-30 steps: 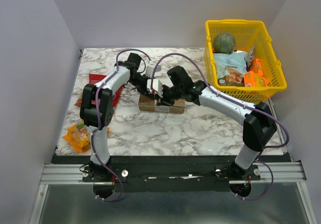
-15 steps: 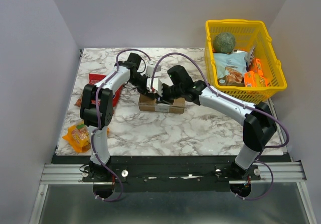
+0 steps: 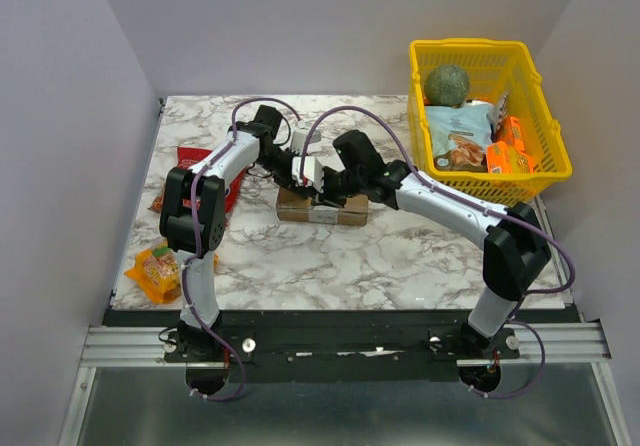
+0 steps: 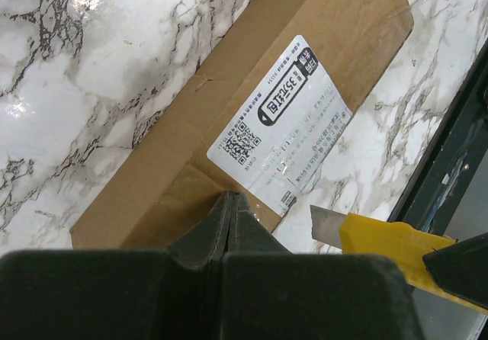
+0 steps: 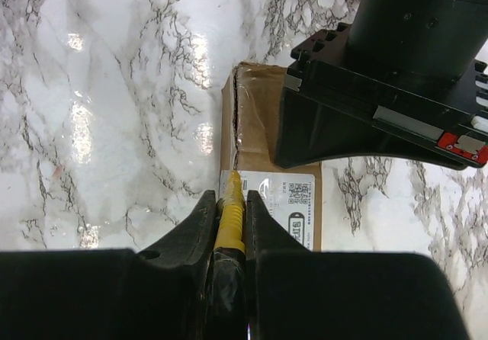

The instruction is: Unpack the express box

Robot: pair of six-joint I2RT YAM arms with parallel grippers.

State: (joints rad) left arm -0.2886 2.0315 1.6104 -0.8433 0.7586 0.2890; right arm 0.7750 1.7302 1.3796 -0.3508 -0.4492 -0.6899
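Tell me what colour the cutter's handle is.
Yellow; the cutter shows best in the left wrist view.

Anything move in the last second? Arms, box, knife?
No visible change. The left gripper stays shut over the express box. The right gripper stays clamped on the yellow utility knife, whose blade is by the label. The box lies where it was.

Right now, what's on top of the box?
A white shipping label and clear tape. The shut left end effector and the yellow knife in the right end effector are over it. The box is closed, so contents are hidden.
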